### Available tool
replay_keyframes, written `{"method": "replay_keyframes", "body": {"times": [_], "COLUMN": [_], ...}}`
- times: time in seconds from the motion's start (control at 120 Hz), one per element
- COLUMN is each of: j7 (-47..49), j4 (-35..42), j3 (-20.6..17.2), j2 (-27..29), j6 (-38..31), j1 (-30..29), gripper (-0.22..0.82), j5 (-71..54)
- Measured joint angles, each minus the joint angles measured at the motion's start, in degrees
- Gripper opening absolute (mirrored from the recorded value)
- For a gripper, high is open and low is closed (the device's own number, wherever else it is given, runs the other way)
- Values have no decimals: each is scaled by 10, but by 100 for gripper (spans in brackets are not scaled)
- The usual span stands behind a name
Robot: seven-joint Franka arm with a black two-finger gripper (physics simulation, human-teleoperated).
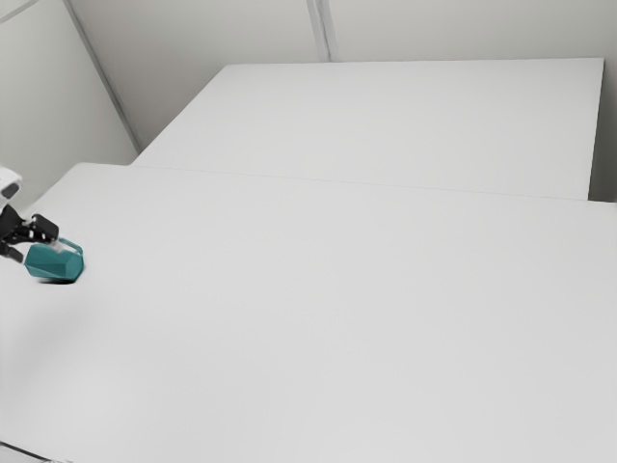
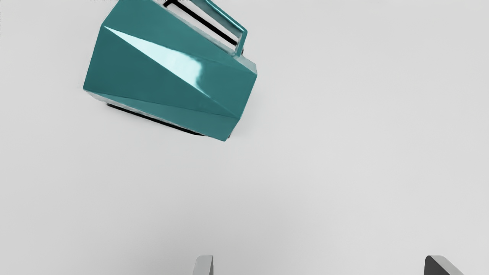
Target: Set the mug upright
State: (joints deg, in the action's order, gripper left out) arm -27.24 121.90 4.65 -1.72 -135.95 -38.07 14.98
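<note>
The mug [image 1: 55, 262] lies on its side on the table [image 1: 308, 328], just beside the gripper [image 1: 36, 244]. The fingers are released, standing wide apart. A dark cable [image 1: 23, 450] is located at the exterior view's lower left, well apart from the mug.

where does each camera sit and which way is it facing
Exterior view: beside the arm, looking across the table; part of the arm and the black gripper show at its left edge.
Wrist view: on the arm's hand, looking down; the gripper's fingertips show at the bottom edge.
Both share the tabletop and the teal mug on its side.
</note>
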Motion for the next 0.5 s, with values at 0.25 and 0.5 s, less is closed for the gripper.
{"method": "replay_keyframes", "body": {"times": [0.25,0.5], "j7": [-141,-312], "j4": [-164,-214], "j3": [-219,-299], "j2": [-146,-204], "j6": [50,111], "j1": [-220,-348], "gripper": [60,60], "j5": [106,162]}}
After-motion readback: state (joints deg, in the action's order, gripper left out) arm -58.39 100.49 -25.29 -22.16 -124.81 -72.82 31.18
